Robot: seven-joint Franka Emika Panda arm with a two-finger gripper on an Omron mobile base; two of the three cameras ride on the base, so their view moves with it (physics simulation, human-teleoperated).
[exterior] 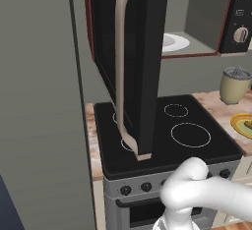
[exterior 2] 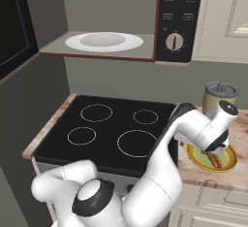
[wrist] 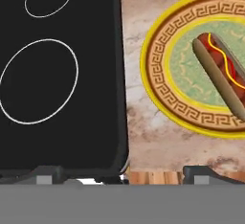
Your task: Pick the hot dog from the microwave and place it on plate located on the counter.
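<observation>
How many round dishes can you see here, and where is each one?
2. A white dish sits inside the open microwave. The plate lies on the counter right of the stove, holding the hot dog. Others may be hidden.

The arm (exterior 2: 160, 172) is showing smooth, glossy white rounded links with dark grey joint bands and a black-ringed grey cap (exterior 2: 94, 197) at six o'clock; the fingertips (wrist: 48, 175) are looking small and dark.

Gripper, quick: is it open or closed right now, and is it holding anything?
Gripper: open and empty, jaws spread wide above the tan speckled counter; the brown hot dog lies free on the round yellow-rimmed plate.
</observation>
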